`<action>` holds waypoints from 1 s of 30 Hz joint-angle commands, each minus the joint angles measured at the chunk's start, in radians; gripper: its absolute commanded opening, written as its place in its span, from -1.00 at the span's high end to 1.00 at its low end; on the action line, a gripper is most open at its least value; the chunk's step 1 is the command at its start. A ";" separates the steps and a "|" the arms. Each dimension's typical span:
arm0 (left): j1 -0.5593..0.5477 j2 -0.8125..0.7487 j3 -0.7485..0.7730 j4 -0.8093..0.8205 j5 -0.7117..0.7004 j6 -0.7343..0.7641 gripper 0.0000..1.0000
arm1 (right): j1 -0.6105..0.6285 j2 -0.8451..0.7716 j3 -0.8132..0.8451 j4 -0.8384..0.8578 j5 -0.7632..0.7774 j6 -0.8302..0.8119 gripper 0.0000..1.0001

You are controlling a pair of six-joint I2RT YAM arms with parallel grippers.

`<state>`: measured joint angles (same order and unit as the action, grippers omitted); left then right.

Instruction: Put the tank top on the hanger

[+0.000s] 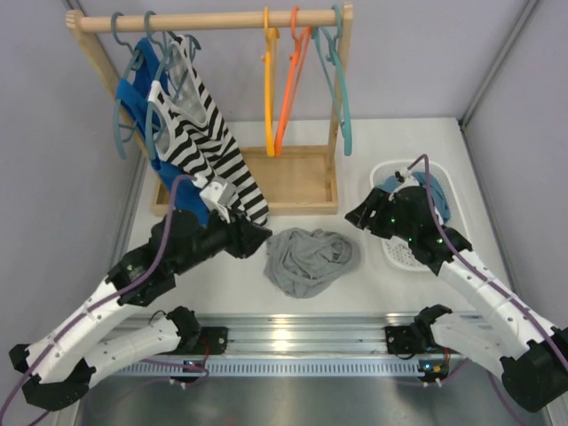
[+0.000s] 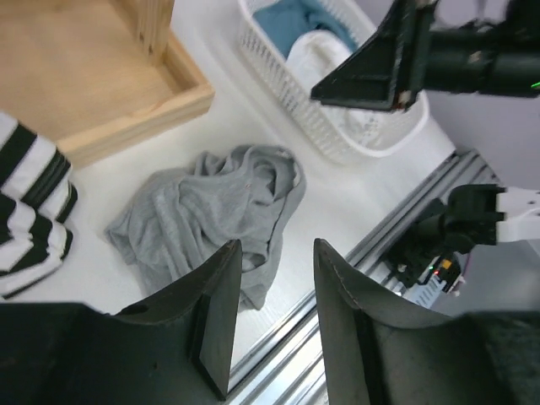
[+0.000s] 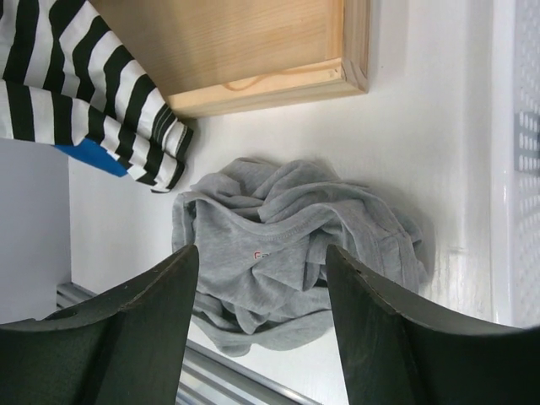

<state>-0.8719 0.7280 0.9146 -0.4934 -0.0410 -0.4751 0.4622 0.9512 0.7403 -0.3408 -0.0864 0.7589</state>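
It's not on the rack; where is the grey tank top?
In the top view, the tank top lies crumpled on the table, just below the wooden tray and left of the white basket.

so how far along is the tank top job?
Nothing done yet. The tank top lies crumpled on the table; the yellow-orange hanger hangs on the rail. In hand: left gripper and right gripper open, empty, aimed at the heap. Remaining: grasp, fetch hanger, thread it on.

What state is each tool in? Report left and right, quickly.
Left tool: open, holding nothing.
Right tool: open, holding nothing.
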 commanded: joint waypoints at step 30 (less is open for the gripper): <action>0.180 0.852 1.294 -0.022 -0.390 0.316 -0.06 | 0.013 -0.206 -0.033 -0.142 0.016 -0.053 -0.22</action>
<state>-0.7227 1.5963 2.1597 -0.4728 -0.4805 -0.1299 0.4622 0.7654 0.6880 -0.4843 -0.0734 0.7231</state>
